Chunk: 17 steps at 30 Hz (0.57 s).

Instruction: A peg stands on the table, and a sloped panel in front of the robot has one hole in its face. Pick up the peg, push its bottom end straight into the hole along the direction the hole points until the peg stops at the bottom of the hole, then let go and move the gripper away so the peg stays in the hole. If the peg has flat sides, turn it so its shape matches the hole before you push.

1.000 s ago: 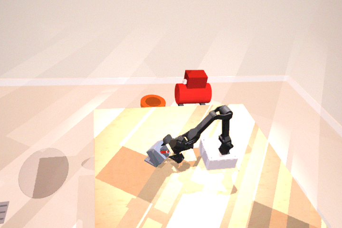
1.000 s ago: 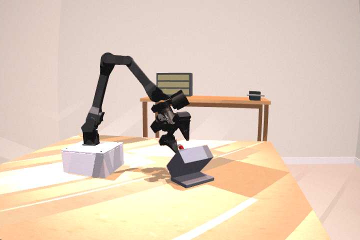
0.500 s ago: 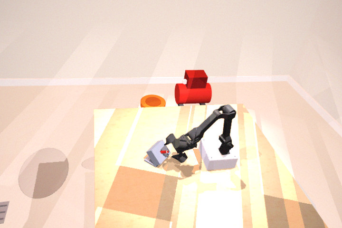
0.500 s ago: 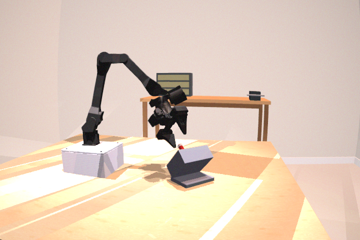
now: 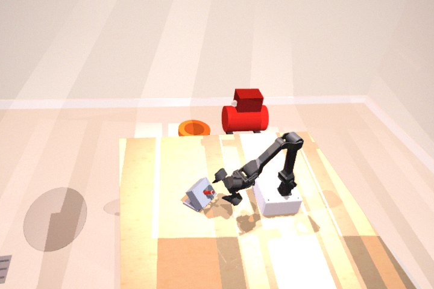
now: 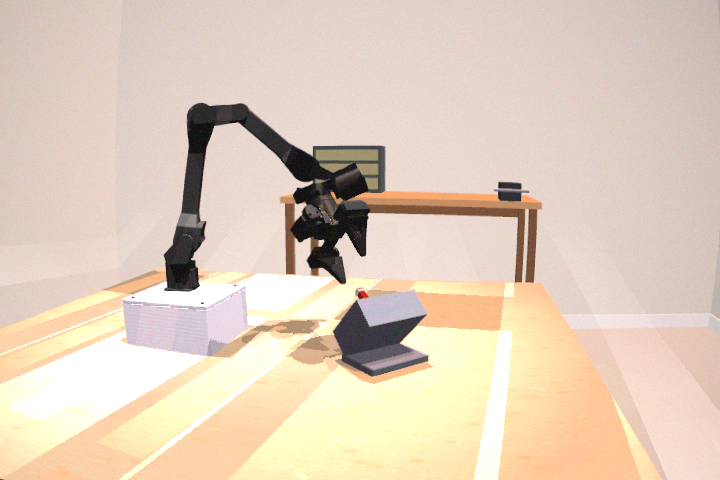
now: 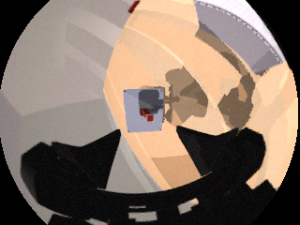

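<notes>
The red peg [image 5: 208, 192] [image 6: 362, 294] [image 7: 149, 117] sits in the hole of the grey-blue sloped panel [image 5: 195, 194] [image 6: 395, 308] [image 7: 133, 119]. Its outer end sticks out of the face toward the robot, and its inner end is hidden inside the panel. How deep it sits cannot be told. My gripper [image 5: 218, 189] [image 6: 354, 268] [image 7: 149, 130] is open and empty. Its fingers are wide apart and clear of the peg, above the panel's face on the robot's side. The hole's rim is too small to make out.
The panel's flat foot [image 6: 383, 360] rests on the wooden table [image 5: 138, 190] [image 6: 440, 407]. The arm's white base block [image 5: 281, 205] [image 6: 165, 325] stands on the robot's side of the panel. A red tank [image 5: 245, 119] and an orange ring [image 5: 181, 130] are beyond the table's far edge.
</notes>
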Available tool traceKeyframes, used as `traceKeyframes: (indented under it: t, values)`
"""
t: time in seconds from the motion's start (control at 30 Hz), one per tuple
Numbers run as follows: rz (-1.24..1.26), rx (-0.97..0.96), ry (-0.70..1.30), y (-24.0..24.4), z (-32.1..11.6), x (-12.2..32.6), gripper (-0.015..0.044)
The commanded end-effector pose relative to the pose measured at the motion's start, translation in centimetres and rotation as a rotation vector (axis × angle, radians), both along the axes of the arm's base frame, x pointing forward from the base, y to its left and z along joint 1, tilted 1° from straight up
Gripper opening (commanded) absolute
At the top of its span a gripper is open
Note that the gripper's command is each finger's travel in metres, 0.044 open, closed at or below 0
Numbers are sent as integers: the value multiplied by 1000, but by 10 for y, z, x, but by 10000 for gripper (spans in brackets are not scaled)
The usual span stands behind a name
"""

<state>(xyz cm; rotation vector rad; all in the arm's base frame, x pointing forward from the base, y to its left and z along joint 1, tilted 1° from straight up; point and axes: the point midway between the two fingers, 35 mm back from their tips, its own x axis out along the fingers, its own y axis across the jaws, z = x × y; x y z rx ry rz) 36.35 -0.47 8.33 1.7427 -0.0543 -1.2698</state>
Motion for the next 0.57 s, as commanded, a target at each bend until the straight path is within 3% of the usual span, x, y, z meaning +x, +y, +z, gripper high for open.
traceKeyframes:
  t: [0.0, 0.53]
  values:
    - [-2, -1, -8, 5, 7, -4, 440]
    - [-1, -1, -8, 14, 18, -13, 440]
